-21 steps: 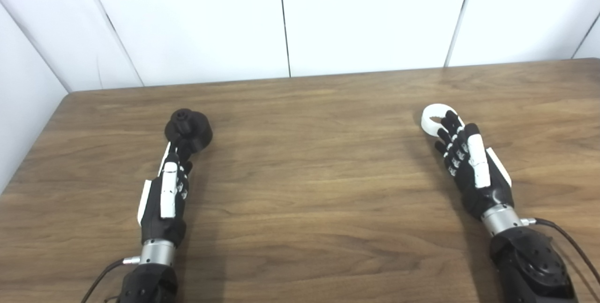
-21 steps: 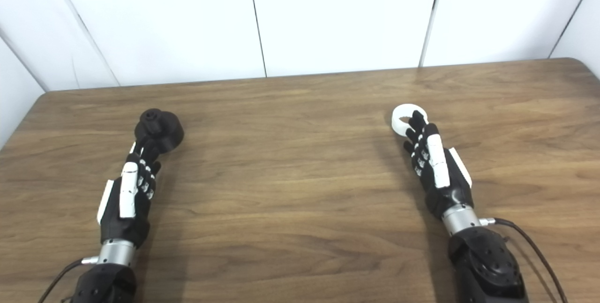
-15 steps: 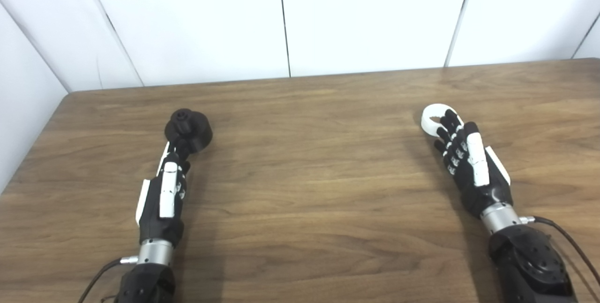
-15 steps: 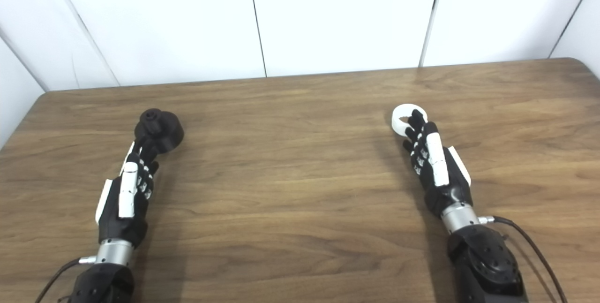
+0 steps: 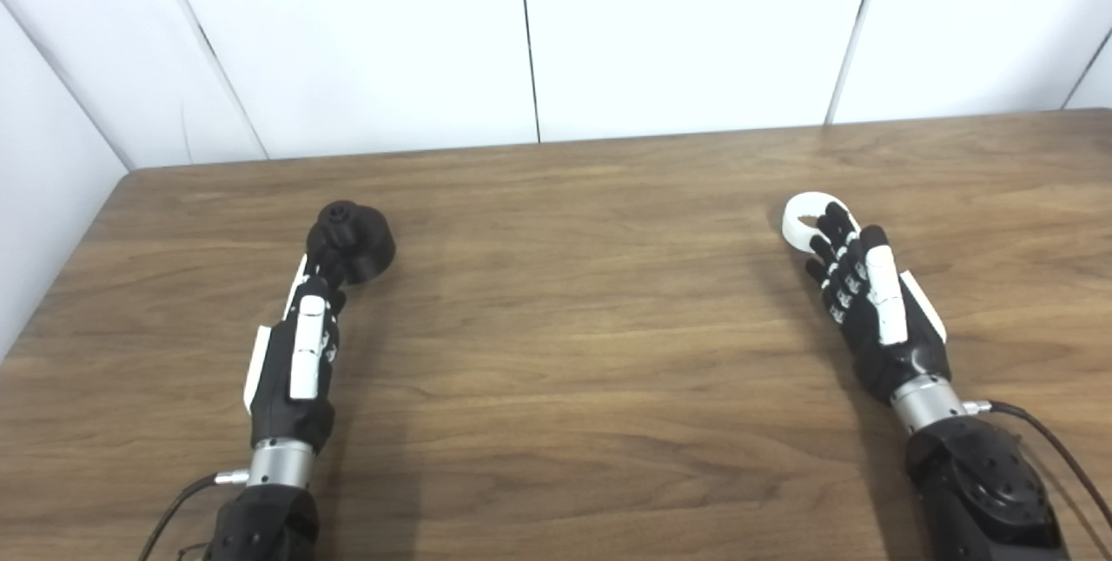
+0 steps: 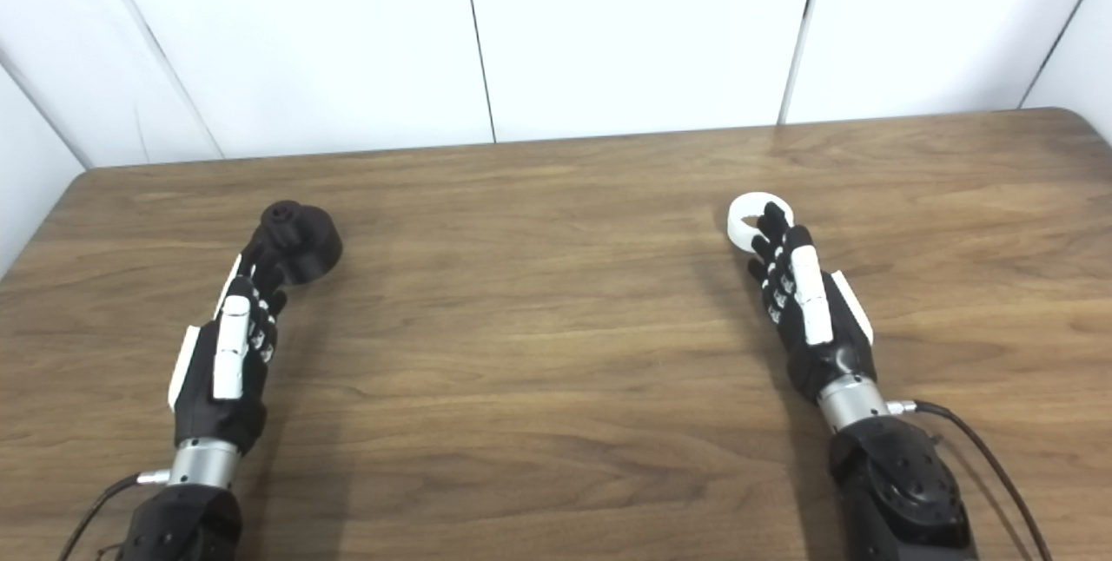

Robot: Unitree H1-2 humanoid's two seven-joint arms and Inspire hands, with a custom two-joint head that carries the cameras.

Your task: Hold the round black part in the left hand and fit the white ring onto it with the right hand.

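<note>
The round black part [image 5: 356,240] with a raised hub sits on the wooden table [image 5: 573,318] at the left. My left hand [image 5: 300,348] lies just in front of it, fingers stretched toward its near left side and touching or almost touching it, holding nothing. The white ring [image 5: 804,218] lies flat on the table at the right. My right hand [image 5: 869,300] reaches over the ring's near edge, its fingertips [image 6: 771,218] covering part of the ring, fingers apart and not closed on it.
White wall panels [image 5: 521,31] stand along the table's far edge and the left side. Cables [image 5: 1051,448] trail from both wrists near the bottom edge. Bare wood lies between the two hands.
My left hand has risen very slightly beside the black part. The right hand and the ring have barely moved.
</note>
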